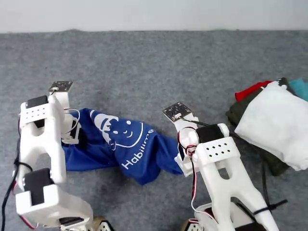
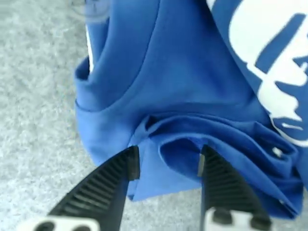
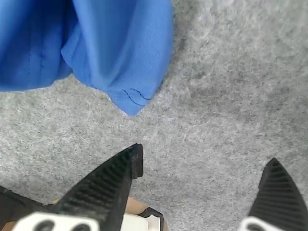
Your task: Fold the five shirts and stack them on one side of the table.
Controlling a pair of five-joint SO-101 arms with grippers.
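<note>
The grey carpeted table point(image 1: 159, 62) spans the high view; the left arm point(image 1: 41, 149) rises from about 8 o'clock and the right arm point(image 1: 224, 163) from about 5 o'clock; the blue shirt point(image 1: 125, 144), printed with a white smiling face and lettering, lies crumpled and unfolded between them, just toward 7 o'clock from the table's middle, its long axis running from 9 o'clock toward 4 o'clock; at the 3 o'clock edge sits a stack of folded shirts point(image 1: 269, 130), a white shirt point(image 1: 279, 122) on top, with a dark green one point(image 1: 239, 113), a red one point(image 1: 250, 90) and a teal one point(image 1: 299, 86) showing from under it; the left gripper point(image 2: 167, 156) sits at the shirt's 9 o'clock end, its jaws about half open over a bunched fold of blue cloth near a hem; the right gripper point(image 3: 206, 161) hangs over bare carpet just beside the shirt's 3 o'clock end, jaws spread wide and holding nothing, a corner of blue fabric lying just ahead of its tips.
</note>
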